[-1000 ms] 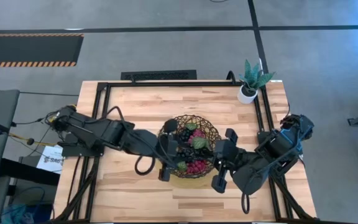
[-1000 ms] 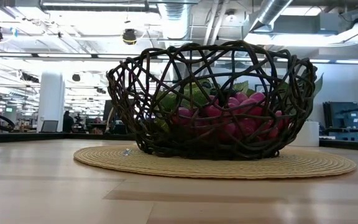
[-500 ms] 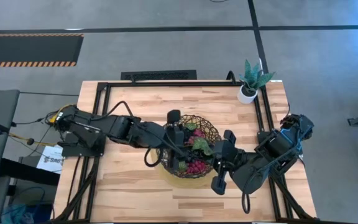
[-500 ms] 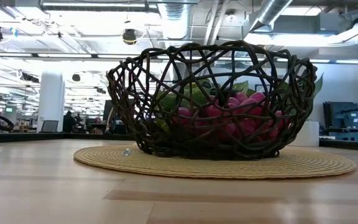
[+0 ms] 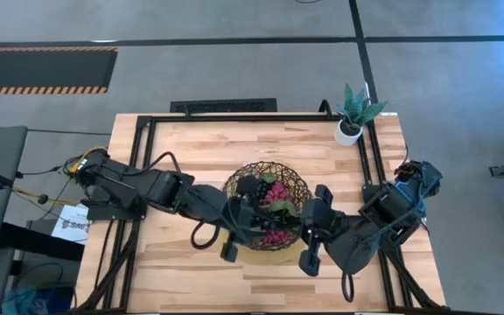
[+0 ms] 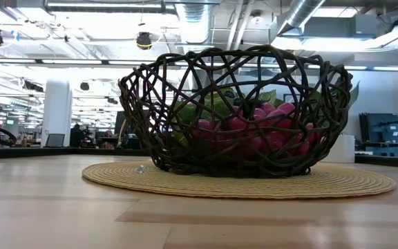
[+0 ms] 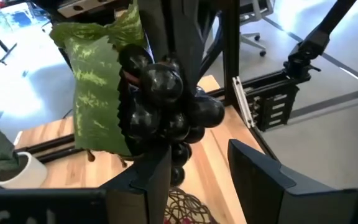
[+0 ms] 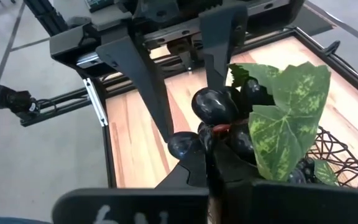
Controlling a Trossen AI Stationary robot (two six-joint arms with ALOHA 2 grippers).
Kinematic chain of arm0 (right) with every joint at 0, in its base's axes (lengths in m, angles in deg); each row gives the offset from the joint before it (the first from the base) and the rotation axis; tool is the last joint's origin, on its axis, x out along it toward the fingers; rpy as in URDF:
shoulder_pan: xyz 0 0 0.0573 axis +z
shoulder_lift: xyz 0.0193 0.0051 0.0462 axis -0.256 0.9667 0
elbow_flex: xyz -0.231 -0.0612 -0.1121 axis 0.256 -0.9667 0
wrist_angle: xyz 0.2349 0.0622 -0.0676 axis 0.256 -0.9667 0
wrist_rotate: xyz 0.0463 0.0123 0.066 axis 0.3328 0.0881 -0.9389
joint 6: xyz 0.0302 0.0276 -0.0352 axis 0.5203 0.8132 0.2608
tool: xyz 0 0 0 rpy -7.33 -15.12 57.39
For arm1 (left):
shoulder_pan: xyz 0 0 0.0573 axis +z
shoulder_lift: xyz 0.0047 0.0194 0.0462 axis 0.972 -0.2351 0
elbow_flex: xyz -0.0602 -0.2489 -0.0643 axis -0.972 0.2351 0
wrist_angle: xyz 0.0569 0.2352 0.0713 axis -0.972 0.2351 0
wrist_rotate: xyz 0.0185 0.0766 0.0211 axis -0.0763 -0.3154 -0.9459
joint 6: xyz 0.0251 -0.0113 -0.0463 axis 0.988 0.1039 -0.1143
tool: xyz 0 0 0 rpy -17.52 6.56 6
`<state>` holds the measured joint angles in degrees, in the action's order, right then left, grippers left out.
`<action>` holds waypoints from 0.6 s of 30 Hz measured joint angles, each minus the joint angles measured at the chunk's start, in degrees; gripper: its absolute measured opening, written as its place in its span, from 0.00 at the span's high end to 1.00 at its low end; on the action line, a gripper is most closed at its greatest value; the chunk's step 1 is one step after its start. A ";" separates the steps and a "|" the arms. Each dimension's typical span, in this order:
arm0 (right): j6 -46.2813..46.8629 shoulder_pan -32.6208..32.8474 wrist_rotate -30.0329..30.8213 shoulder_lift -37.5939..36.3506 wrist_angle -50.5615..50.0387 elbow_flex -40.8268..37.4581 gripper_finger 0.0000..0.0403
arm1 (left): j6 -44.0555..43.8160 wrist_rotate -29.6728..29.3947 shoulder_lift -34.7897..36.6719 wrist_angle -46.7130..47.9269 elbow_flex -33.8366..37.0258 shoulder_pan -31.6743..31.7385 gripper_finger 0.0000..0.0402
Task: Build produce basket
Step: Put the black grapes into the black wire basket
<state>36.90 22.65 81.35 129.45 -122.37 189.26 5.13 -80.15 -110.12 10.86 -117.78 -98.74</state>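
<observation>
Two grippers now meet over the near side of the basket (image 5: 297, 182), which sits in the middle of the desk (image 5: 191, 149). From above, you can see that the left gripper (image 5: 254, 219) has shifted only a little since a moment ago. It was already at the basket, and it still faces the right gripper (image 5: 300, 229). The right arm has hardly moved. Red grape bunches (image 5: 274, 194) already lie in the basket. A potted plant (image 5: 350, 114) stands at the far right corner, well apart. You cannot make out the carried bunch from up here.

From table height, you see the basket on its tan mat (image 6: 351, 183), with red grapes and green leaves inside. No gripper shows here, and nothing has changed.

From the left wrist, a dark purple grape bunch (image 7: 160, 106) with a big striped leaf (image 7: 95, 81) hangs just in front of the left gripper's fingers (image 7: 253, 174). They stand apart, and bare wood shows between one finger and the grapes, so they are not squeezing.

From the right wrist, the right gripper is clenched tight on the bunch's stem end. The left gripper's spread fingers reach in from the other side.

This looks like a hand-over, or a last bit of help before the drop. The bunch is already above the basket, so this piece is nearly done.
</observation>
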 joint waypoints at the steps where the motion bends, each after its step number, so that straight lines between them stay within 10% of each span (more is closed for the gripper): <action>1: 0.02 -0.07 -0.08 0.00 0.04 0.00 1.00 | -0.03 -0.18 0.00 0.04 0.00 -0.27 0.64; 18: -2.24 -1.24 2.09 -0.04 2.35 -0.08 1.00 | 0.43 -6.18 0.00 -3.02 0.00 -0.14 0.64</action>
<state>34.65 21.41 83.43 129.41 -120.02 189.17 5.56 -86.32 -110.12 7.84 -117.78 -98.88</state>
